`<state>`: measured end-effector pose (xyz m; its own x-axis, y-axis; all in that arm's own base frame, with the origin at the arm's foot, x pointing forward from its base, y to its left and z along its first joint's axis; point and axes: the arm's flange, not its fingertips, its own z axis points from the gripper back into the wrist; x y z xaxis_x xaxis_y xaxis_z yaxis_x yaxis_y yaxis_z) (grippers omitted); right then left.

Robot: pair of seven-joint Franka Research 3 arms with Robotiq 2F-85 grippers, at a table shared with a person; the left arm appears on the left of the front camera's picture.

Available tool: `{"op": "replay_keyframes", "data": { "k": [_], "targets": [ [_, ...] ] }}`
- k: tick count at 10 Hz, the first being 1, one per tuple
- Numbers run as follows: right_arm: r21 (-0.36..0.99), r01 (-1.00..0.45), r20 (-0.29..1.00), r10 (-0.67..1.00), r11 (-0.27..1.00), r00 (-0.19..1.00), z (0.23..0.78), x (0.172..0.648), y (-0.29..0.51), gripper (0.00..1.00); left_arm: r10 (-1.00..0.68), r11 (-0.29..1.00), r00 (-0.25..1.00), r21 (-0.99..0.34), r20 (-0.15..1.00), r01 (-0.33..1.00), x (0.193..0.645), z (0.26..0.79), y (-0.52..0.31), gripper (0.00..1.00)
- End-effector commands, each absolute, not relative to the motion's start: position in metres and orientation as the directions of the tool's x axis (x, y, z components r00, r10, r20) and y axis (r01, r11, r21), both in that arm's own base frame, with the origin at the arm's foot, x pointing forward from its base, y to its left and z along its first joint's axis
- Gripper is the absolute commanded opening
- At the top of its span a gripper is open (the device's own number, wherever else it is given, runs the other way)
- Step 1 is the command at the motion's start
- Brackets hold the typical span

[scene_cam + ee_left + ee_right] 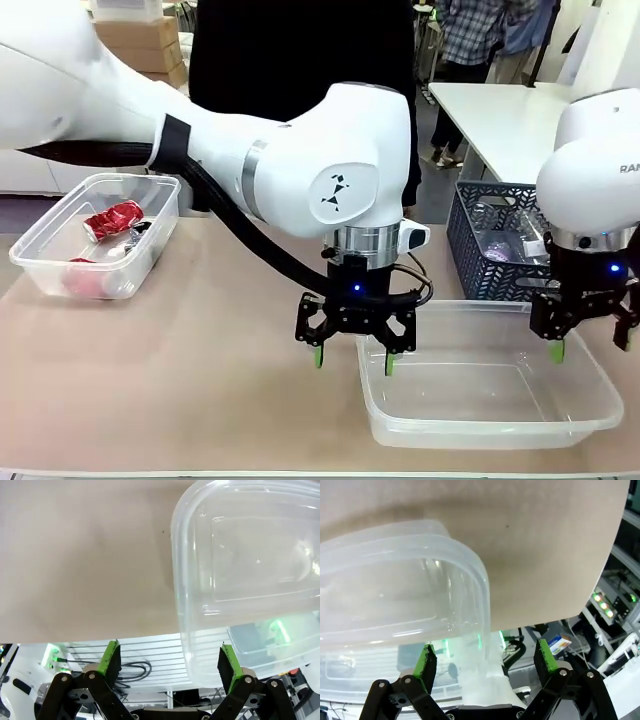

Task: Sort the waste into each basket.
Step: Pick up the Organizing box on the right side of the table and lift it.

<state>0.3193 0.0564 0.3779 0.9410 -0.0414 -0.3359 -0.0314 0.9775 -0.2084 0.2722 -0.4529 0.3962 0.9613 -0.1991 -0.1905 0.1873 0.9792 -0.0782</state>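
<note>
The empty tub (470,435) has walls inside my open, empty left tool (354,360) and right tool (592,345). Closing them could drag it off the near edge of the table (200,380).

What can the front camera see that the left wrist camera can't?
Front, not wrist: a tub of cans with a red can inside, a dark basket, the right tool, open, and a person. Wrist, not front: green lights past the table's edge. Both: the empty tub, the tan table, and the left tool, open.
</note>
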Motion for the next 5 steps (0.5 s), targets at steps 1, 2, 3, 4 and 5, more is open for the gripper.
{"op": "replay_keyframes", "data": {
  "k": [1,2,3,4,5],
  "targets": [
    [-0.228,-0.012,-0.311,-0.061,0.974,0.948,0.3331,0.2678,0.0375,1.0,-0.209,0.975,0.96,-0.111,-0.185,0.191,0.2751,0.3892,-0.4568,0.71],
    [-0.192,-0.013,-0.327,-0.052,0.981,0.944,0.3277,0.2661,0.034,1.0,-0.221,0.974,0.956,-0.098,-0.191,0.205,0.2754,0.3879,-0.4581,0.4],
    [-0.187,-0.026,-0.334,-0.039,0.982,0.942,0.3247,0.2629,0.0311,0.42,-0.224,0.973,0.955,-0.09,-0.192,0.21,0.2752,0.3876,-0.458,0.11],
    [-0.19,-0.032,-0.342,-0.035,0.981,0.939,0.3243,0.2615,0.0298,0.41,-0.221,0.974,0.956,-0.093,-0.194,0.207,0.2757,0.3876,-0.4569,0.35],
    [-0.193,-0.03,-0.347,-0.04,0.981,0.937,0.3251,0.2606,0.0285,0.0,-0.214,0.975,0.959,-0.092,-0.188,0.2,0.2761,0.3873,-0.4565,0.0]
  ]
}}
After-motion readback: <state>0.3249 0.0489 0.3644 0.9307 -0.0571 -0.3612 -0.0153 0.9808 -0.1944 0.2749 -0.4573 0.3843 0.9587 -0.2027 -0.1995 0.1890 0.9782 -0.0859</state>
